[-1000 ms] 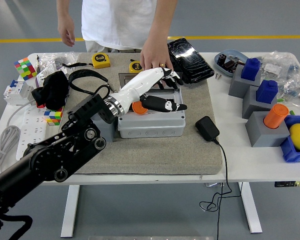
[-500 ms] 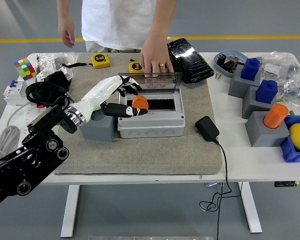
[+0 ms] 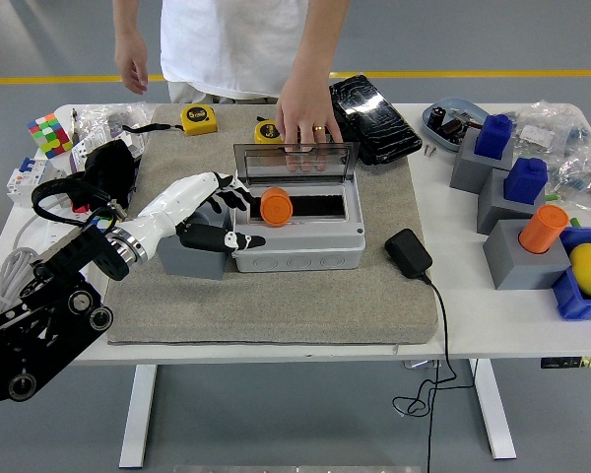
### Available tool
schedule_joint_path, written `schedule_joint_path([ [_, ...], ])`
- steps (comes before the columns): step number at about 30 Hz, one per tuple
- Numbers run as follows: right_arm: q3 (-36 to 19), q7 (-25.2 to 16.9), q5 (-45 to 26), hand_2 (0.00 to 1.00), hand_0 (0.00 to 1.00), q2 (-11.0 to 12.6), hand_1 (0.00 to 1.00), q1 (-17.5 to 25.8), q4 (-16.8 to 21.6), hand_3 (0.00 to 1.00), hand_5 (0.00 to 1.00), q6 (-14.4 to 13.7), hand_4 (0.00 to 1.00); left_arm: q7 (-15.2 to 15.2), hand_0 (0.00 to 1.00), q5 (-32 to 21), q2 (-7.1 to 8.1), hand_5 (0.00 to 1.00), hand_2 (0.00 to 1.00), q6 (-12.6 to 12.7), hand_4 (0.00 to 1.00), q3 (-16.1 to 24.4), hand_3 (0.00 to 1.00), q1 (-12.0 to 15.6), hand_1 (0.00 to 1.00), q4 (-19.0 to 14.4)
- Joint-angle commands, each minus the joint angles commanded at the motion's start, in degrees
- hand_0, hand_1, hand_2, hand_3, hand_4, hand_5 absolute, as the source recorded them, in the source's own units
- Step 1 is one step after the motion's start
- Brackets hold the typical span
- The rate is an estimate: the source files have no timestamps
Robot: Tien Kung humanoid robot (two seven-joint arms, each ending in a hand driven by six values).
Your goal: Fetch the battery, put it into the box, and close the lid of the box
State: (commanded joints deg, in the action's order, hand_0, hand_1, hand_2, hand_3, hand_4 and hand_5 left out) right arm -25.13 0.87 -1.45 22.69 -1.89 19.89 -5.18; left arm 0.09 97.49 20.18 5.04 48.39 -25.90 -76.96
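Here, your robot's left hand [image 3: 209, 212] hovers at the left end of the grey box [image 3: 297, 236], its white-and-black fingers [image 3: 238, 239] loosely spread and gripping nothing; the thumb points right along the box's front left corner, and the other fingertips lie near the orange battery [image 3: 276, 207]. The battery, a short orange cylinder, sits at the left end of the box's opening. The black left arm [image 3: 49, 315] comes in from the lower left, the forearm angled up and right over the grey mat [image 3: 276, 296]. The box's clear lid [image 3: 295, 161] stands upright at the back edge. A person's hand [image 3: 303, 113] rests its fingers behind the raised lid. Your right hand is out of view
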Motion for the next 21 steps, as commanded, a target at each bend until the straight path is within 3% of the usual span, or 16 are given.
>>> schedule_joint_path([
  [10, -1.25, -0.13, 0.85, 0.593, 0.567, -0.17, 0.602, -0.20, 0.41, 0.550, 0.478, -0.08, 0.943, -0.06, 0.413, -1.05, -3.53, 0.512, 0.567, -0.06, 0.998, -2.99, 0.595, -1.76, 0.576, 0.51],
  [21, -0.37, -0.14, 0.79, 0.595, 0.567, -0.04, 0.603, -0.38, 0.49, 0.551, 0.477, -0.07, 0.943, -0.58, 0.413, -1.63, -9.77, 0.510, 0.571, 0.26, 0.998, -4.50, 0.592, -3.91, 0.574, 3.03],
])
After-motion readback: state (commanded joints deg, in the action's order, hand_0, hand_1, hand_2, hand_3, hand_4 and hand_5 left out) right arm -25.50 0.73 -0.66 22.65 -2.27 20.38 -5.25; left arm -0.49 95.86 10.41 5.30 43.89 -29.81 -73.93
